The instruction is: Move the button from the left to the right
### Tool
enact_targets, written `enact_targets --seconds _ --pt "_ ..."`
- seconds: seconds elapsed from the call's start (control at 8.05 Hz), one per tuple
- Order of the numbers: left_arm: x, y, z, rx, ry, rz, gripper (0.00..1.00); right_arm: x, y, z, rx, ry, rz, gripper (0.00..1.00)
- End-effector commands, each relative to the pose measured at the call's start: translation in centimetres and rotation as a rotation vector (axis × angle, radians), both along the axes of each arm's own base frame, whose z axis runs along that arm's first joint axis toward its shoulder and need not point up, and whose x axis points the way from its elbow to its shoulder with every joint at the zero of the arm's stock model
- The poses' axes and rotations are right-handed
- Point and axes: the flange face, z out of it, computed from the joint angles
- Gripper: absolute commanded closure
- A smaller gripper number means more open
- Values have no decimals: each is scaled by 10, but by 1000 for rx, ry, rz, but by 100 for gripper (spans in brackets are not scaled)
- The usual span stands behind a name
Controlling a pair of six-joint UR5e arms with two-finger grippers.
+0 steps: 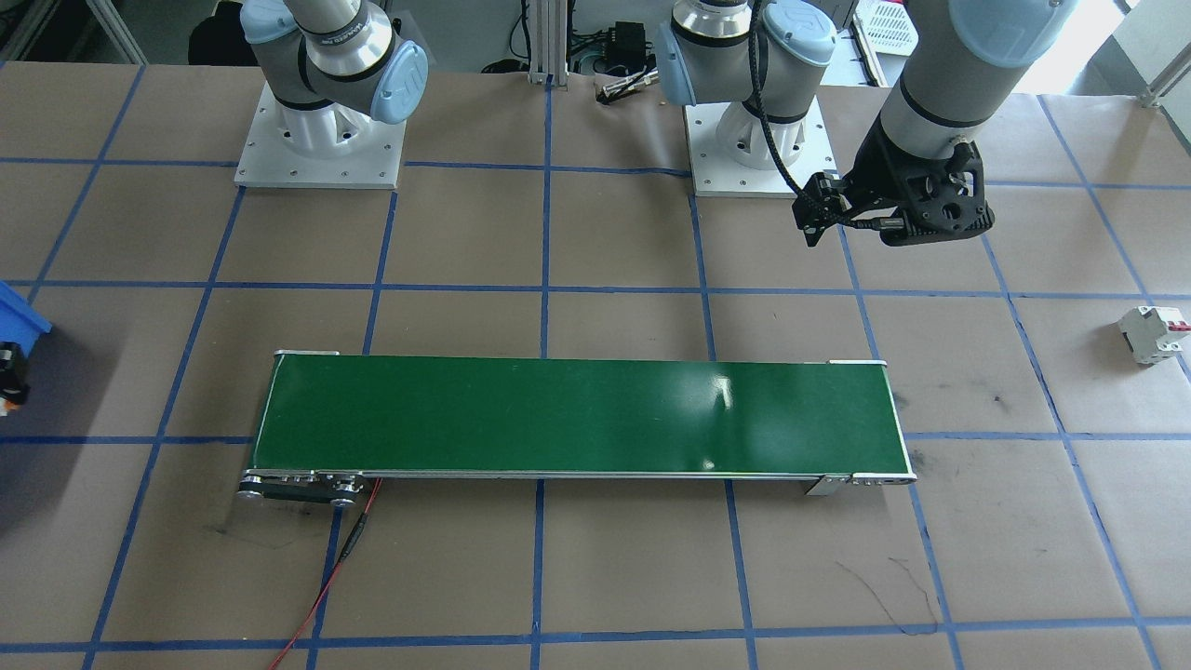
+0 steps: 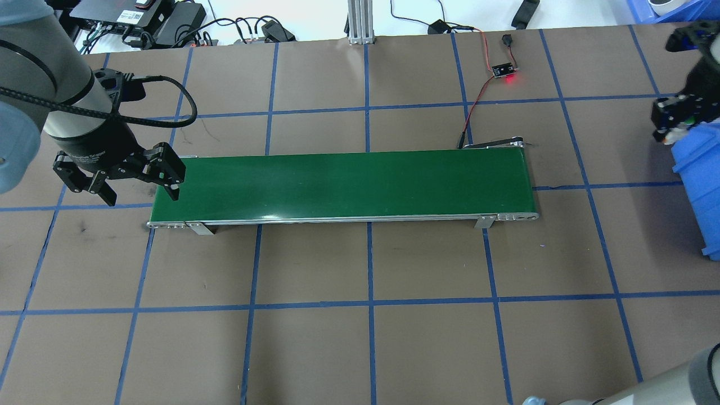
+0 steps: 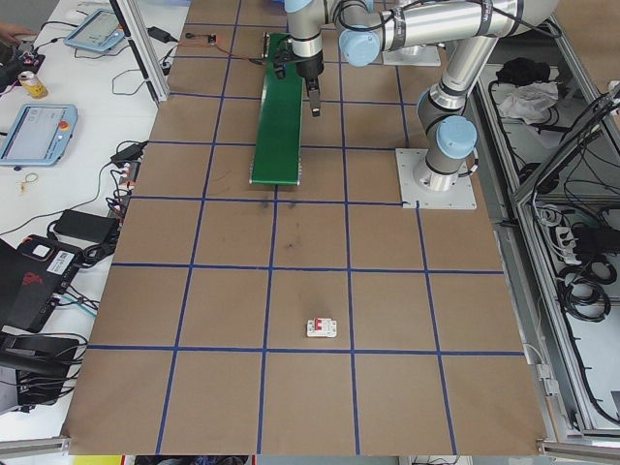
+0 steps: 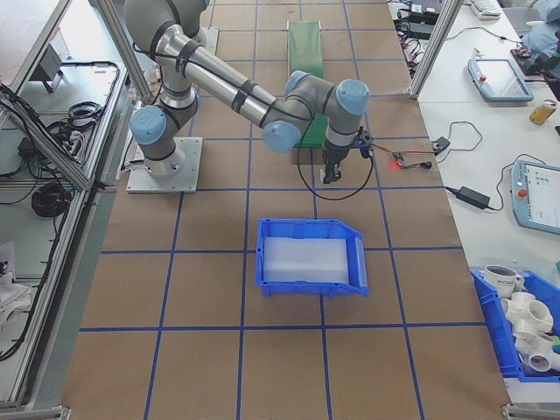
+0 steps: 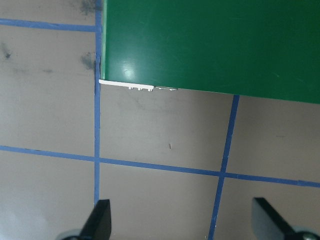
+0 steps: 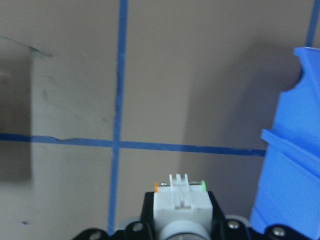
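Overhead exterior view shows the left end effector (image 2: 140,188) hanging with its fingers spread wide and nothing between them, over the left end of the green conveyor belt (image 2: 343,185), which lies across the middle of the paper-covered surface (image 2: 427,337). A line of lettering runs round the end effector's black body. Near the right edge, the right end effector (image 2: 672,132) hovers beside the rim of a blue bin (image 2: 697,185), closed on the button (image 2: 670,135). From the right wrist-mounted view, the button (image 6: 180,202) sits clamped between the fingers, its whitish body ribbed, with an orange tab on one top corner and a green one on the other; the bin (image 6: 290,160) stands just beside it. A white circuit breaker (image 1: 1154,333) with a red switch lies alone near the surface's left end. At the far edge, a small board (image 2: 504,70) glows red, wired to the belt. No readable label shows on the breaker or bin.
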Motion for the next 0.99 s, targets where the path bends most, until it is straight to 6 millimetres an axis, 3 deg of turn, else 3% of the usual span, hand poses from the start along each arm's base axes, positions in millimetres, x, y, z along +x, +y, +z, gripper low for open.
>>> enact_targets --seconds 0.0,0.25,0.5,0.75,0.87 --pt "0 1 0 1 -1 0 0 -132 47 -1 -31 20 116 99" --pt "0 1 -1 3 1 0 0 -196 57 -40 -63 54 158 99" --pt "0 1 -2 5 0 0 0 -213 54 -91 -35 10 158 99" --pt "0 1 -1 1 1 0 0 -218 50 -123 -26 3 161 94" --pt "0 1 -1 3 1 0 0 -218 50 -123 -27 6 161 74"
